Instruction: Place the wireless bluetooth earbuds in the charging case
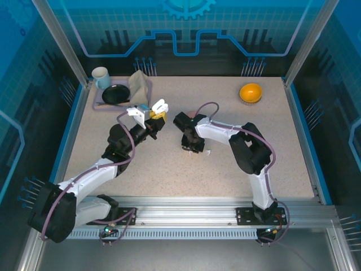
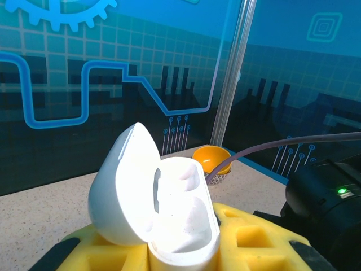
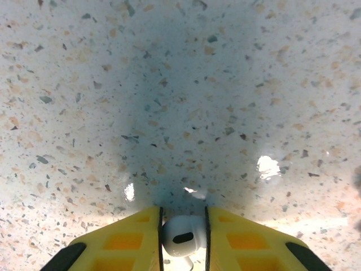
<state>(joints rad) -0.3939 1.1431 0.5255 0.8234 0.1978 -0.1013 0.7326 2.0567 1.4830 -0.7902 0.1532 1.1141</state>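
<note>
wide open speckled bench [image 1: 237,164] here, with the clutter pushed to the far edge: orange bowl [image 1: 250,92] near the far right corner, mug [image 1: 101,77] and black plate [image 1: 115,94] on a tray [image 1: 97,105] at the far left corner. the near half lies bare up to the rail. both arms reach in toward the middle, well clear of the side edges. left arm is stretched forward, left end effector [image 1: 156,116] clamped on the white charging case [image 1: 160,105], lid swung open, raised off the bench and seated between the yellow fingers [image 2: 254,237]. right arm has its elbow folded and wrist bent down, right end effector [image 1: 192,148] low over the bench, closed snug on a white earbud [image 3: 181,236], pads touching both its sides. the two end effectors sit near each other, apart.
</note>
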